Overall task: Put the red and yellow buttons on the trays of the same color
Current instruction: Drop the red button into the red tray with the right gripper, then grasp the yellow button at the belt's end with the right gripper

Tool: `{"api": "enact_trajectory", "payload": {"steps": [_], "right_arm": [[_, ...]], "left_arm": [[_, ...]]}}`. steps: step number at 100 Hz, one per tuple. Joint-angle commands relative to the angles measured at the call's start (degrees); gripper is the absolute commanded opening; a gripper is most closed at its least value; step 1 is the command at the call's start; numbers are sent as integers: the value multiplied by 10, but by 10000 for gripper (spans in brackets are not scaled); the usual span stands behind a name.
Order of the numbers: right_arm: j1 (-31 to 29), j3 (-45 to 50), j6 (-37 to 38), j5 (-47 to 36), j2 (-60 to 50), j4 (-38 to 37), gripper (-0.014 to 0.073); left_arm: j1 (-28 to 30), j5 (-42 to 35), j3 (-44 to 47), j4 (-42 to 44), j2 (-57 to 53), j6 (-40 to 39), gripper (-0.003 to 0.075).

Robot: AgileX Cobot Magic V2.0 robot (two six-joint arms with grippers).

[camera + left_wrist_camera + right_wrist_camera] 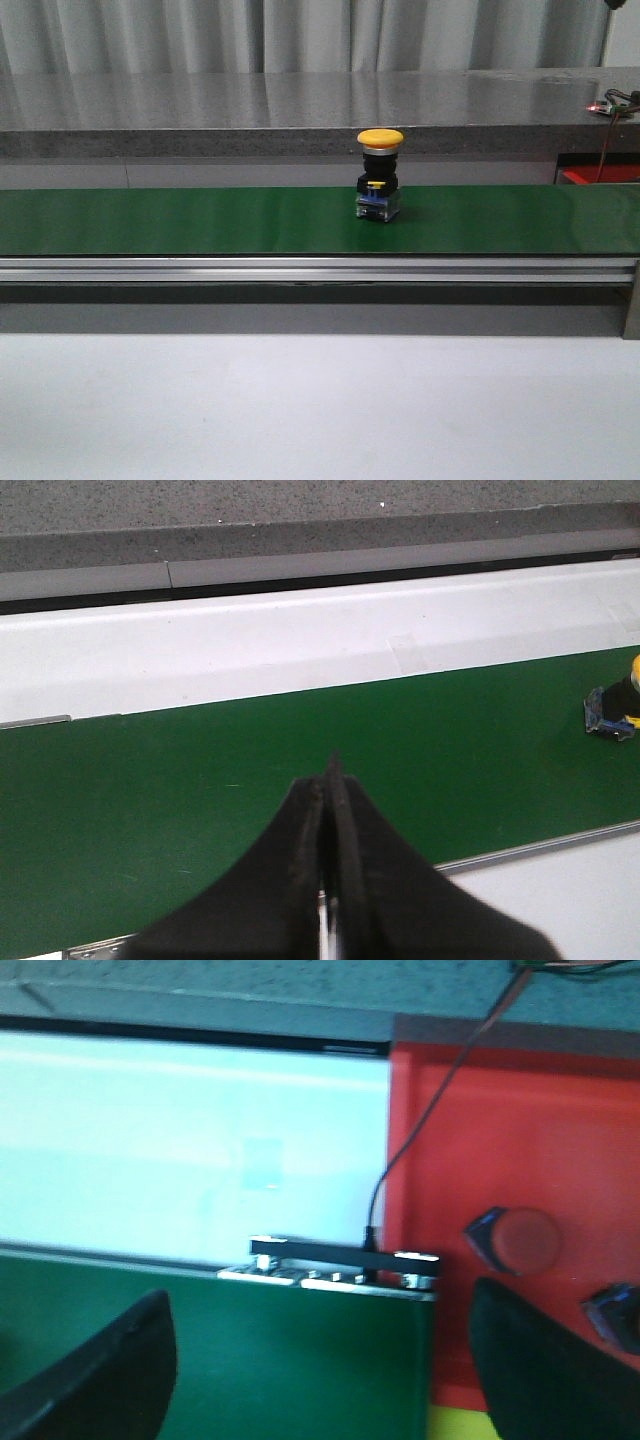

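Standing upright on belt (200,220), yellow button (380,175); left gripper (327,810) closed, right gripper (320,1360) open.

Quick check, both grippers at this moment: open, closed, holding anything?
Left gripper: jaws closed together, holding nothing, over the green belt.
Right gripper: jaws wide open, empty, near the red tray.

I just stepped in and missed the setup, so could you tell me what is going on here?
A yellow button stands upright on the green conveyor belt, and neither arm holds it. The left gripper is shut and empty above the belt, with the button off to one side. The right gripper is open near the end of the belt, beside a red tray that already holds a red button. A second item at the picture's edge on the tray cannot be made out.
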Motion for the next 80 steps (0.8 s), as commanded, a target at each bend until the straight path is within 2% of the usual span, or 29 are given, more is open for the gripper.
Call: {"api": "enact_trajectory", "payload": {"steps": [1, 56, 80], "right_arm": [[31, 11, -6, 48, -57, 14, 597], [203, 135, 9, 33, -104, 11, 597], [226, 159, 9, 5, -89, 7, 597]], "left_arm": [[-4, -32, -15, -20, -11, -4, -20], [-4, -31, -15, -20, -11, -4, -20], [-4, -31, -15, -20, -11, -4, -20]]}}
